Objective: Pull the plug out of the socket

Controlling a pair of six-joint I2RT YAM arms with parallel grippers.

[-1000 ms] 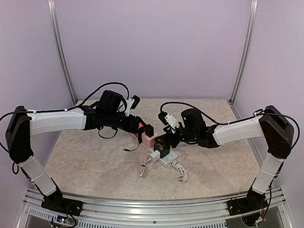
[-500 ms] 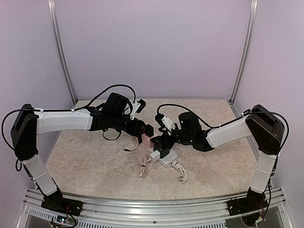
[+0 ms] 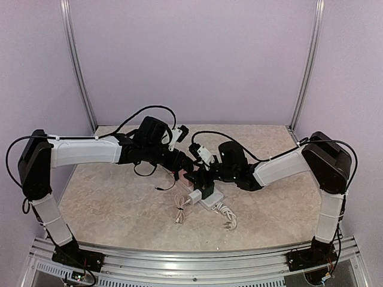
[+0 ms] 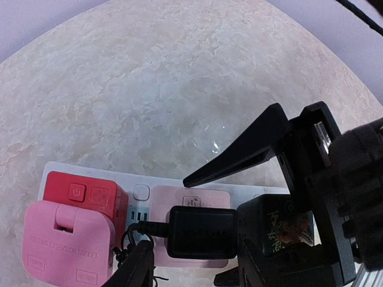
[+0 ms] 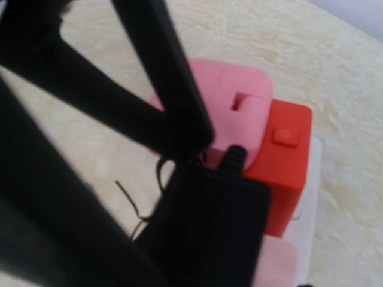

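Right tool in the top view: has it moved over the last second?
Yes. The right tool has shifted left over the socket, which lies where it was, toward the left tool.

One table (image 3: 119, 203) carries one socket (image 4: 90, 171), a white strip with one thick white cord (image 3: 226, 214) leaving at five o'clock in the top view. There are three cube adapters, one pink adapter (image 4: 67, 242) and one red adapter (image 4: 84, 194), both at the strip's nine o'clock end in the left wrist view, and one pale pink adapter mid-strip. One black plug (image 4: 200, 230) sits on the strip, with one dark printed block (image 4: 275, 224) at its three o'clock. One thin pale cable (image 3: 179, 210) lies at the strip's seven o'clock. There are two arms, the left arm (image 3: 78, 152) and the right arm (image 3: 281, 167). They carry two grippers, the left gripper (image 3: 185, 165) and the right gripper (image 3: 200, 177). Two metal posts stand at the back, the left post (image 3: 76, 72) and the right post (image 3: 307, 66).
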